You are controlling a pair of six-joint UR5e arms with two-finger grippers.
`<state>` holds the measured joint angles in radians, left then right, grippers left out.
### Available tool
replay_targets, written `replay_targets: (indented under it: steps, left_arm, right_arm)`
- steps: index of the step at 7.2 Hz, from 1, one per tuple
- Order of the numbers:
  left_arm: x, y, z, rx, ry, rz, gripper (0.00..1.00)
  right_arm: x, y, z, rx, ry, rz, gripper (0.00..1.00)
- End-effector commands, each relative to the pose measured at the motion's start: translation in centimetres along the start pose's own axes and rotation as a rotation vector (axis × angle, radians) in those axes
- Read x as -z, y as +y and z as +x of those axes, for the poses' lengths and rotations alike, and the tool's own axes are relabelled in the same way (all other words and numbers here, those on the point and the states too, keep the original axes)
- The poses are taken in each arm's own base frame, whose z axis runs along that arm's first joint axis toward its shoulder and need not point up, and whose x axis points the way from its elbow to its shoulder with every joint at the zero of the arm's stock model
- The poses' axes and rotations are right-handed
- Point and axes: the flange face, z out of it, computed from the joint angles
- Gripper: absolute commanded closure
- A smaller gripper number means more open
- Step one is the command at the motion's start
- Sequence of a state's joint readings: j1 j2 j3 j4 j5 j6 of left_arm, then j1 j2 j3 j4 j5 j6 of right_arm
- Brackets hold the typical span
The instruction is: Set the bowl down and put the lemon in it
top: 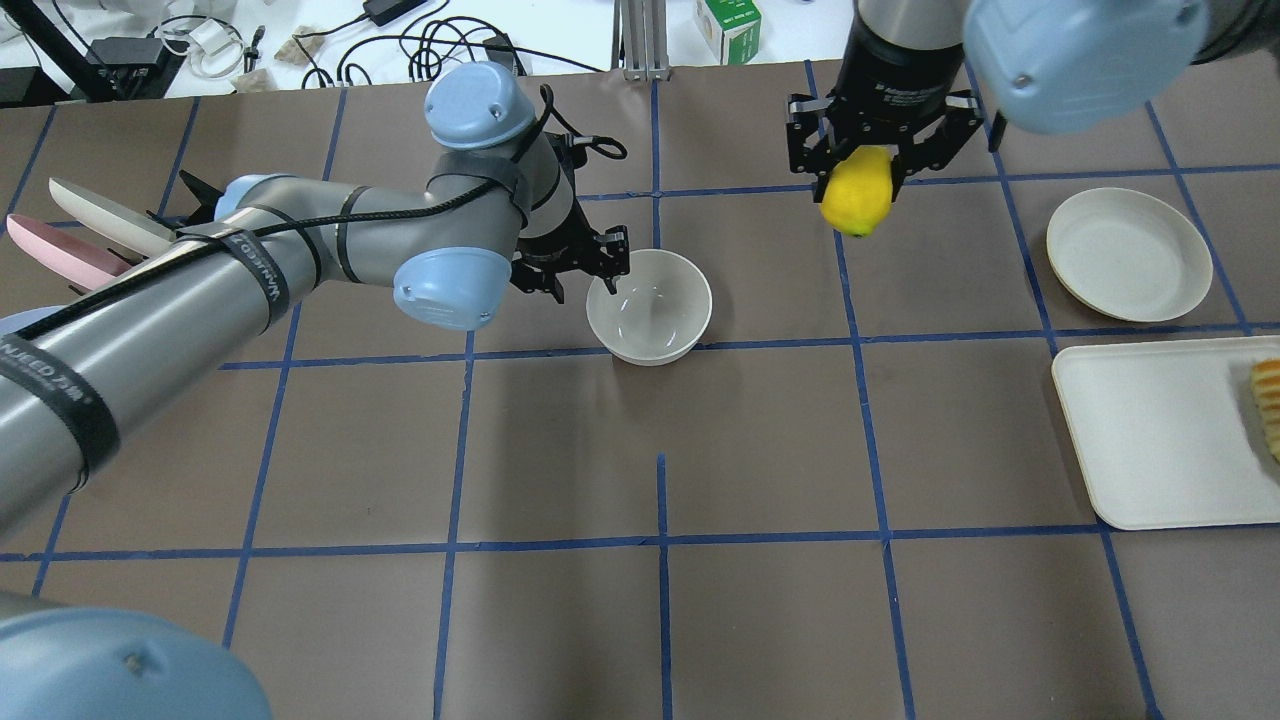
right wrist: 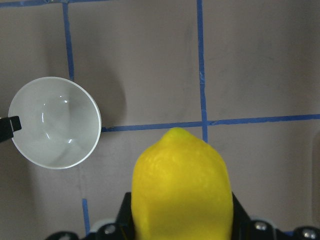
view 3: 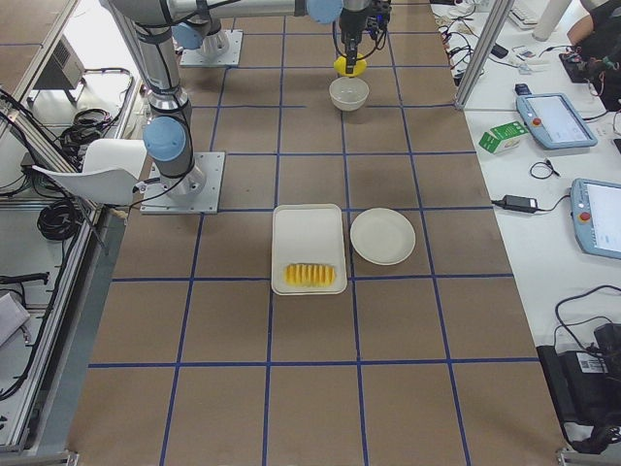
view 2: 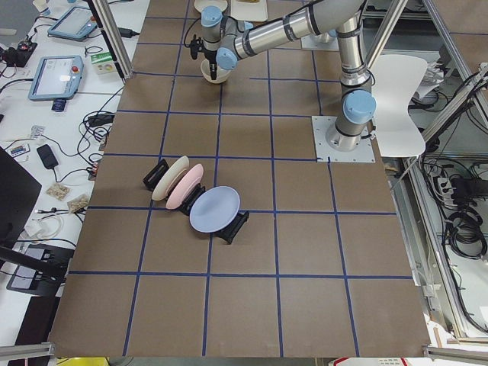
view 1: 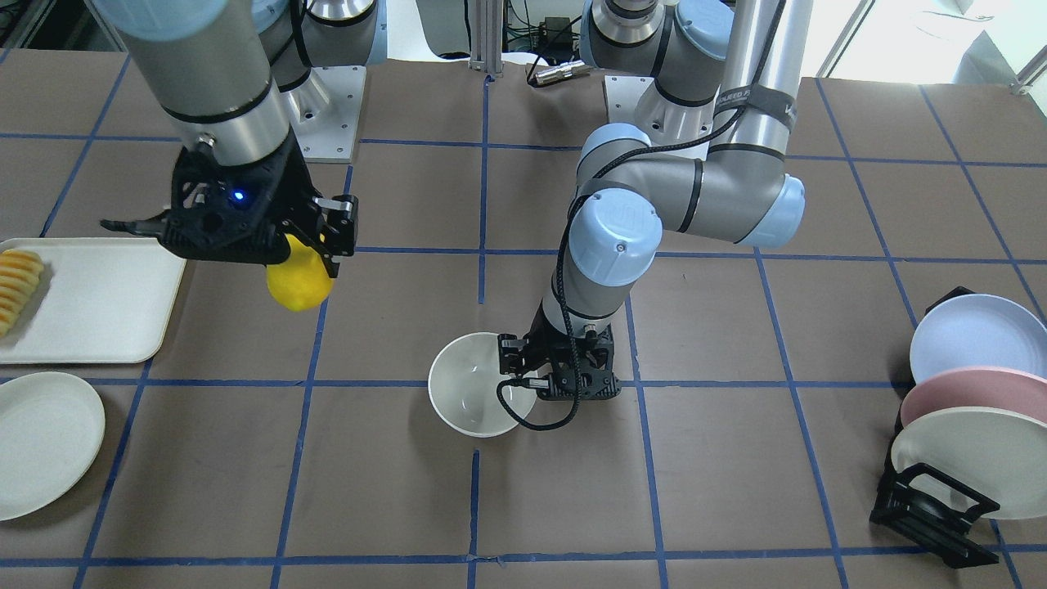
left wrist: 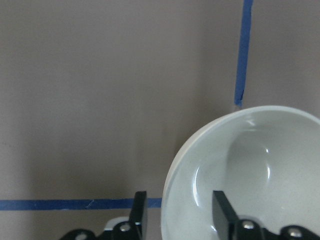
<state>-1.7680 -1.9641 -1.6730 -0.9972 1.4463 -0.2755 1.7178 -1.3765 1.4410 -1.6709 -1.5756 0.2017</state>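
— Near the middle of the worktop (top: 760,450), what stands there?
— The bowl (top: 660,312), upright, its robot-side edge touching a blue tape line (top: 780,343).
— Who is at its rim?
— The left end effector (left wrist: 178,207), released. One finger (left wrist: 141,212) hangs outside the rim and the other inside, each with a gap to the wall.
— Where is the lemon?
— The lemon (top: 857,195) hangs above the worktop, grasped by the right end effector (top: 860,165). It is to the robot's right of the bowl and well apart from it.
— What room lies around them?
— Brown worktop spans the stretch from the bowl's rim to the lemon. Farther right, a flat plate (top: 1128,255) and a tray (top: 1150,440) carrying a ridged bread roll lie near each other, well apart from the bowl. Racked plates (view 1: 973,393) stand toward the worktop's left end, also well apart.
— How do the two look?
— The bowl is small, deep, round and cream-white, its glossy inside catching small highlights. The lemon is bright yellow and oval, one pointed end down below the fingers.
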Motion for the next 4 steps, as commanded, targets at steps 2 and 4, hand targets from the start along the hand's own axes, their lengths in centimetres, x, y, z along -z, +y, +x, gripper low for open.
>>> replay_targets:
  steps: [2,4]
  left_arm:
    - [12.4,1.5,-4.0,-0.148,-0.107,-0.025,0.0]
    - [19.5,4.1,-7.1,-0.212,-0.141,-0.084,0.0]
  right_arm:
    - [-10.3,-2.9,-10.1,-0.022,-0.052,0.05,0.79]
    - [-15.7,-2.7,-13.5,-0.011,-0.046,0.022,0.8]
